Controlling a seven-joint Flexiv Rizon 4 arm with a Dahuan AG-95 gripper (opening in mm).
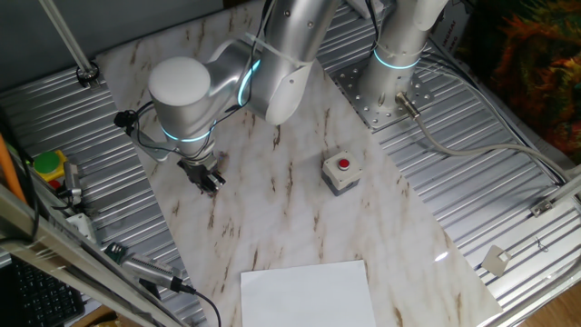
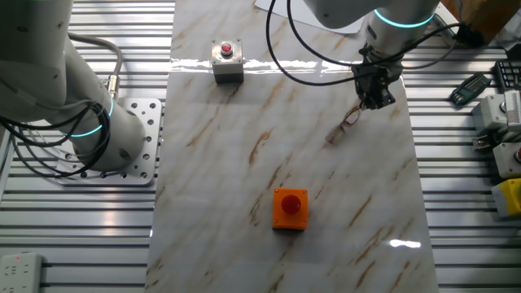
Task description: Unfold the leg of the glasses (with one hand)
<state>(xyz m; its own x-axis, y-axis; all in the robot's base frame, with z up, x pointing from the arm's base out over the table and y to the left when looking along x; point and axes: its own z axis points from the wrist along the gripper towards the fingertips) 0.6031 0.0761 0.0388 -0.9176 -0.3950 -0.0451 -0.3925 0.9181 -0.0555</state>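
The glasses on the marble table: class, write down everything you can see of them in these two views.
The glasses are a small pair with a thin dark reddish-brown wire frame, lying flat on the marble table near its edge, seen clearly only in the other fixed view. They sit just below the gripper; whether its jaws touch them cannot be told. The lenses and the leg are too small to make out. In one fixed view the arm hides them.

Gripper (image 1: 209, 178) low over marble table (image 1: 300, 218) (glasses not discernible); grey button box (image 1: 341, 172) well right.
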